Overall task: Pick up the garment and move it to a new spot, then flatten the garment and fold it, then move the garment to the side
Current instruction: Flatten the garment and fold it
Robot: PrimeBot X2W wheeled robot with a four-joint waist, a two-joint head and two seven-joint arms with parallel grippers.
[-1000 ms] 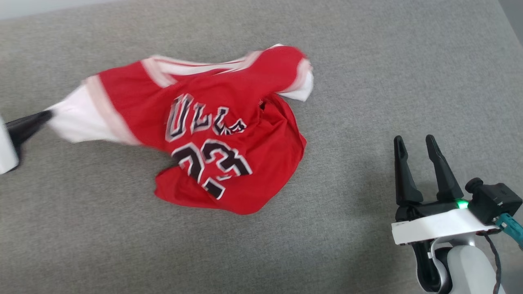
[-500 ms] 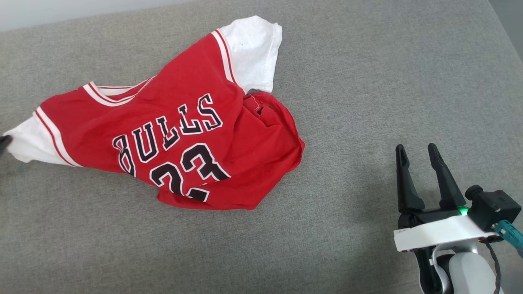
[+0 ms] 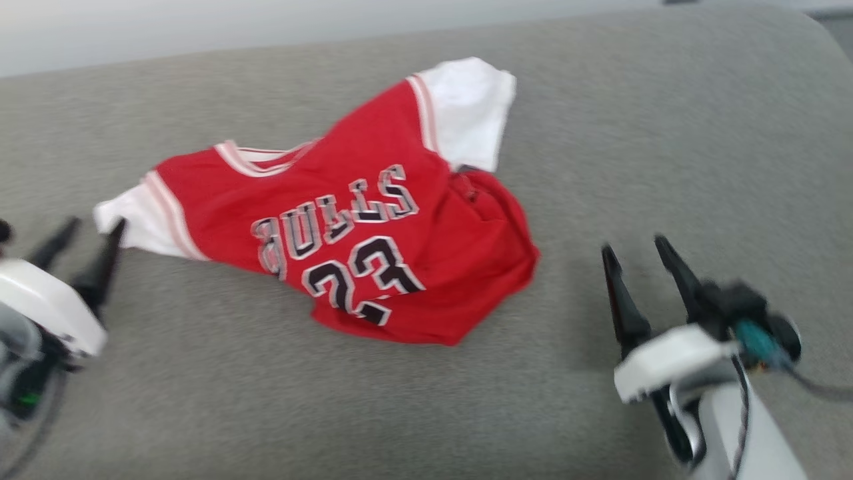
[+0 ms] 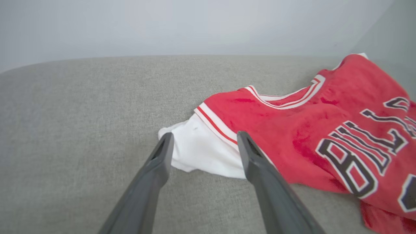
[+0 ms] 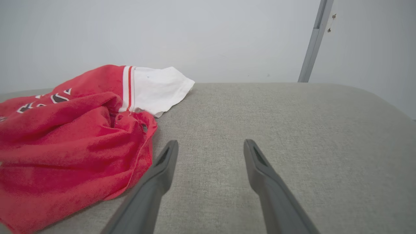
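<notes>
**Item 1.** Red short-sleeved sports jersey (image 3: 333, 167) with striped white trim, black white-outlined lettering and the number 23. I log it lying crumpled, lettering up, at the centre of the head view on a grey woven upholstered surface (image 3: 666, 133). One white sleeve (image 3: 466, 107) points to 1 o'clock and the other (image 3: 123, 217) to 9 o'clock. The lower body is bunched toward 4 o'clock.

**Item 2.** Left gripper (image 3: 94, 227), two long dark fingers, at 8 o'clock of the head view. I read it as spread wide and gripping nothing. In the left wrist view the left gripper (image 4: 205, 136) frames the 9 o'clock sleeve's edge between its tips. I cannot tell whether they touch the cloth.

**Item 3.** Right gripper (image 3: 634, 245), at 4 o'clock of the head view. It is also spread wide and empty, over bare surface, near the bunched red cloth but apart from it. In the right wrist view the jersey (image 5: 65, 139) lies at 9 o'clock of the right gripper (image 5: 210, 143).

**Item 4.** Pale wall (image 5: 227, 32) at 12 o'clock behind the surface, with a thin grey metal post (image 5: 313, 42) at 1 o'clock in the right wrist view.
</notes>
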